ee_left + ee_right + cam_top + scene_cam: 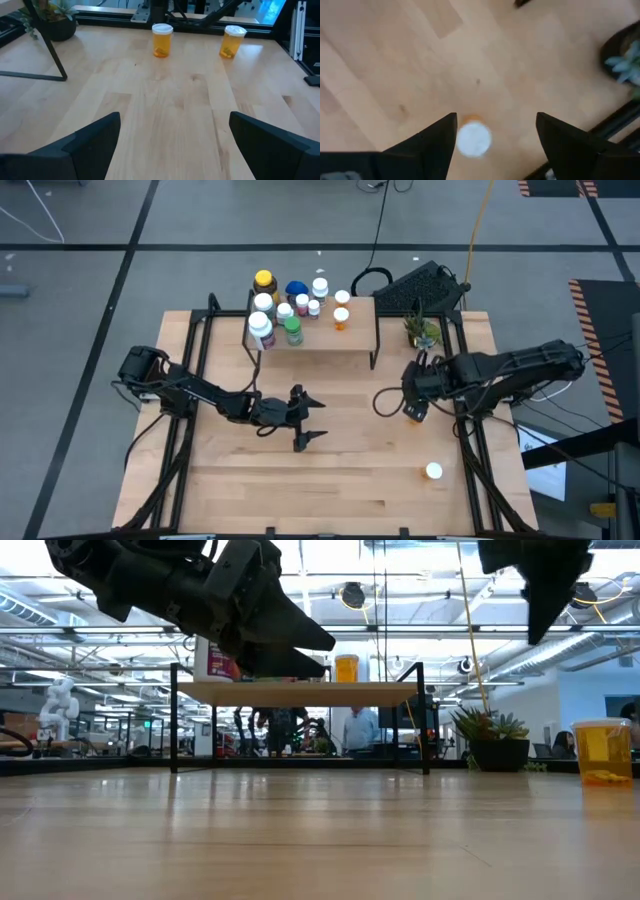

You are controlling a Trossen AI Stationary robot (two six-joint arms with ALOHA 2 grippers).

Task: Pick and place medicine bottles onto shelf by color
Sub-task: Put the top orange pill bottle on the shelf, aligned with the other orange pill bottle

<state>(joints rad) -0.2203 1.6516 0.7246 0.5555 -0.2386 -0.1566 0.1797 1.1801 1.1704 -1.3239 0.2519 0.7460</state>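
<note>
In the high view, the right arm's dark two-finger gripper (416, 408) hangs right of centre of the frame, directly over a small orange pill bottle with a white cap (414, 414) that stands upright on the large light-wood tabletop (350, 480). The right wrist view looks straight down on that same bottle (473, 138), whose white cap sits between the two dark fingers (432, 142), closer to one of them than to the other; the jaws are spread wide and grip nothing, and the bottle touches neither finger. A second orange bottle with a white cap (433, 471) stands alone toward the lower right of the high view, well apart from the gripper. The left arm's dark gripper (308, 421) waits near the middle of the table, its fingers wide apart and empty; its wrist view shows both orange bottles (162, 40) (232, 41) standing far ahead of it. The small raised light-wood shelf on thin dark legs (355, 330) lies at the upper centre of the high view, with a cluster of bottles on its left part: a yellow-capped one (264, 281), a blue one (295, 289), a green one (293, 331) and several white ones (260, 330), while two orange bottles stand apart right of the shelf's middle. A small potted green plant (421, 330) sits just right of the shelf.
</note>
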